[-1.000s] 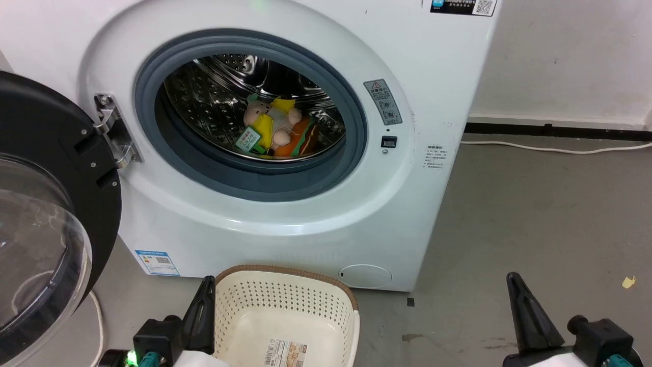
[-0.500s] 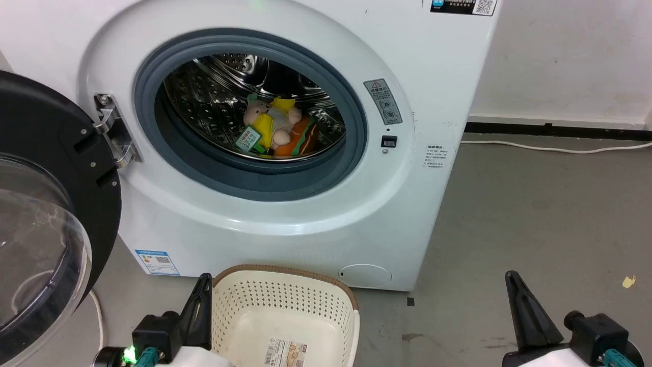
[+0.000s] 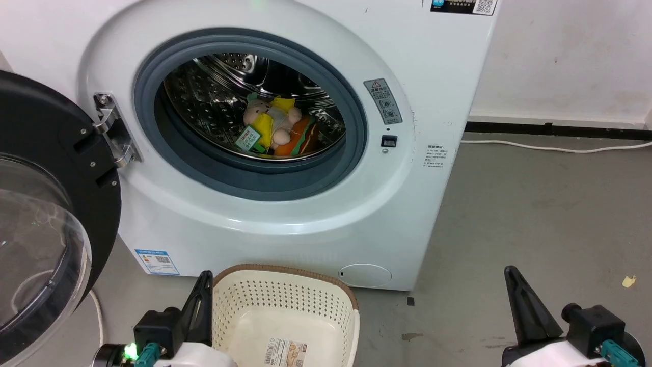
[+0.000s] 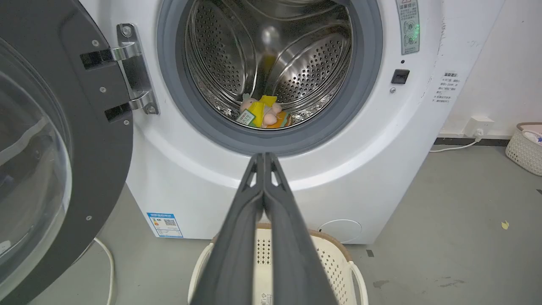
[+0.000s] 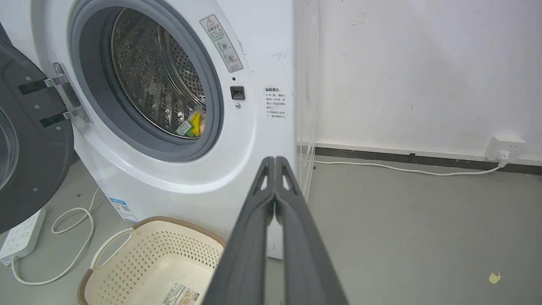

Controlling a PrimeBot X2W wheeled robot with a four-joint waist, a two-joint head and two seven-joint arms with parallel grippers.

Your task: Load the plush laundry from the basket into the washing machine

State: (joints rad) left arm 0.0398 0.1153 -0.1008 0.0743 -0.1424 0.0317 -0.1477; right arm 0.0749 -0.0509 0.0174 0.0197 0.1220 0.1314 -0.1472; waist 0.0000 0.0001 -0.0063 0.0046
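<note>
The left pincer (image 4: 263, 157) has its two long dark fingers pressed flat together with nothing between them, and it hangs low just beside the left wall of the cream perforated plastic basket with a brown woven-look rim (image 3: 285, 269). The right pincer (image 5: 275, 160) is likewise closed tip to tip and empty, well apart to the right over the bare grey floor (image 3: 535, 204). The basket stands on the floor just in front of the large white front-loading washing machine (image 3: 285, 224). What shows of its inside holds nothing but a label sticker (image 3: 288, 352) on the bottom. Above it the black-rimmed clear round door (image 3: 46, 214) stands wide open to the left, leaving the grey rubber gasket (image 3: 265, 179) and shiny perforated steel drum (image 3: 214, 102) exposed. The small beige pig-like plush toy with yellow parts on an orange hamburger (image 3: 275, 130) lies at the bottom of the drum, behind the gasket, with its green-white paper tag toward the front. By this the loading itself looks finished. If anything is left, it is probably shutting the door. That would call for the nearer left pincer to reach round the door's outer edge and push it along its arc, clear of the basket.
</note>
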